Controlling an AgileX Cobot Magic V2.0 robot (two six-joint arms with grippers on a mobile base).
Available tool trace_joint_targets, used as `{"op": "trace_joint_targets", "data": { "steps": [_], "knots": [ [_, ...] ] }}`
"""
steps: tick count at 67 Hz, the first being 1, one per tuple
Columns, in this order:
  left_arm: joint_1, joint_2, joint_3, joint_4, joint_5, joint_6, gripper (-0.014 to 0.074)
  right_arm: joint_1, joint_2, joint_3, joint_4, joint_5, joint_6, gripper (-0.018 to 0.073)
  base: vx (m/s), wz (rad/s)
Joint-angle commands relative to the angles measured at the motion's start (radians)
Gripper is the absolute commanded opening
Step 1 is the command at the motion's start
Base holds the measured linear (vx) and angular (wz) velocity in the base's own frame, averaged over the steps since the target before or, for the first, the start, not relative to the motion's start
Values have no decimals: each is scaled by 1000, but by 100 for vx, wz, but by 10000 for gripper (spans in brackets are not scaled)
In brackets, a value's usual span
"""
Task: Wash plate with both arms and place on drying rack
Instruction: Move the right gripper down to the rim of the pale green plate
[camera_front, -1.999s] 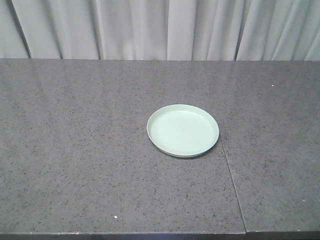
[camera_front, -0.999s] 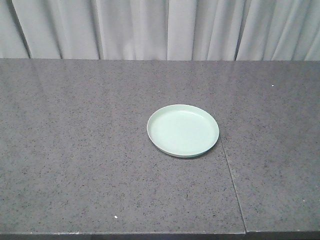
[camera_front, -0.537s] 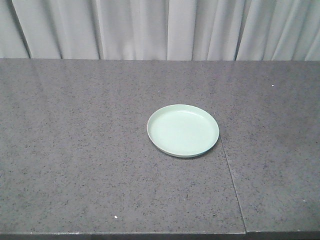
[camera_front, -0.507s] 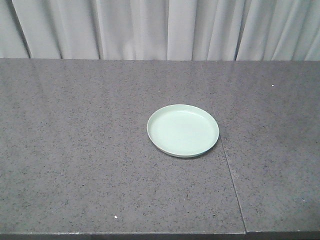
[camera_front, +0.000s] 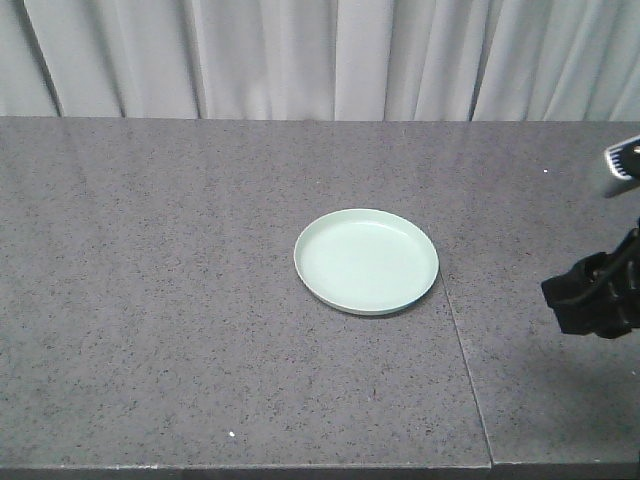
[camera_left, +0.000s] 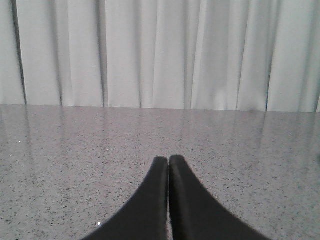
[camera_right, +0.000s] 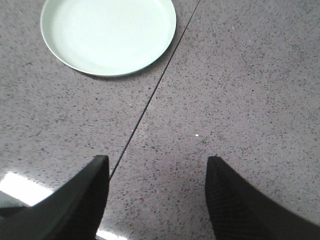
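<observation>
The pale mint-green plate (camera_front: 366, 261) lies flat near the middle of the grey speckled counter, and it shows at the top left of the right wrist view as the plate (camera_right: 108, 35). A black part of the right arm (camera_front: 596, 292) has come in at the right edge, well to the right of the plate. My right gripper (camera_right: 157, 162) is open over bare counter, short of the plate, with nothing between its fingers. My left gripper (camera_left: 169, 161) is shut and empty, low over the counter and facing the curtain. The drying rack is out of view.
The counter (camera_front: 150, 300) has a thin seam (camera_front: 463, 360) running just right of the plate. A pale pleated curtain (camera_front: 320, 55) hangs behind the far edge. The counter's front edge runs along the bottom of the front view.
The right arm has entered the front view at the right edge; earlier no arm showed there. The plate has not moved.
</observation>
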Motion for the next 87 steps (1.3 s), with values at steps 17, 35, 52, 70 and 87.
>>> {"op": "trace_joint_targets", "data": {
  "steps": [17, 35, 52, 70, 87],
  "knots": [
    [-4, -15, -22, -3, -77, -2, -6, 68, 230, -176, -78, -20, 123, 413, 0, 0],
    [-4, -15, -22, -3, -77, -2, -6, 68, 423, -323, -75, 42, 167, 413, 0, 0],
    [-4, -15, -22, -3, -77, -2, -6, 65, 621, -477, -76, 81, 217, 413, 0, 0],
    [-4, -15, -22, -3, -77, -2, -6, 65, 779, -624, -75, 99, 240, 413, 0, 0],
    [-4, -15, -22, -3, -77, -2, -6, 65, 875, -686, -73, 91, 243, 399, 0, 0]
  ]
}}
